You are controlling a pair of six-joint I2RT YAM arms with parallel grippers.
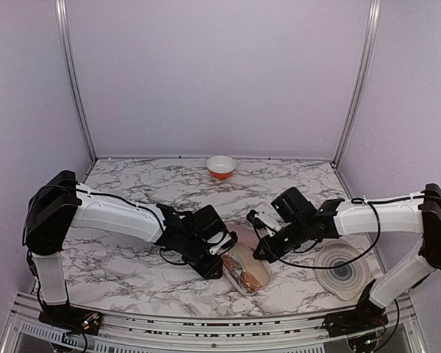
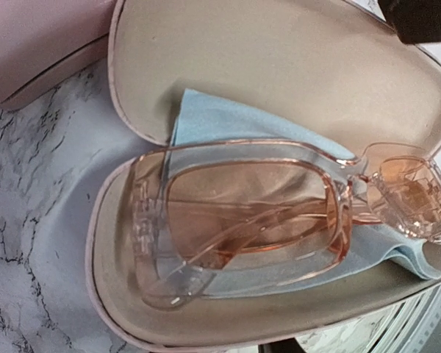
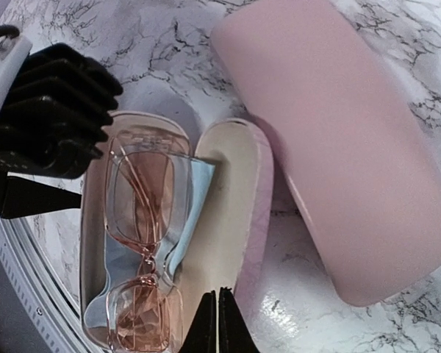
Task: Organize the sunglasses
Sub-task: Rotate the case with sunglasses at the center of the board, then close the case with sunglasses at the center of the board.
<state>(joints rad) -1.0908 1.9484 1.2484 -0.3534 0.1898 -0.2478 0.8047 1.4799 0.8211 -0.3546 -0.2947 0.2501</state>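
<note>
The sunglasses (image 2: 264, 213), a chunky clear frame with orange-pink lenses, lie folded in the base of an open pink case (image 2: 117, 294), on a light blue cloth (image 2: 220, 118). Their long axis runs along the case. The case's lid (image 2: 279, 59) is thrown back flat on the worktop (image 1: 132, 184), on the side toward a second, closed pink case (image 3: 345, 147) just beside it.

The right fingers (image 3: 208, 327) are pressed together with nothing visible between them, tips hanging over one end of the lid. From there the glasses lie just across the hinge line, parallel to the lid. The left fingers (image 1: 212, 259) sit at the opposite end of the case, on the base side; they stand a little apart, but whether they touch anything cannot be told.

Judging by this, the pair is already stowed and folding the lid over falls to the right arm, which is nearer. Further off stand an orange bowl (image 1: 220, 166) and a round clear dish (image 1: 342, 272).
</note>
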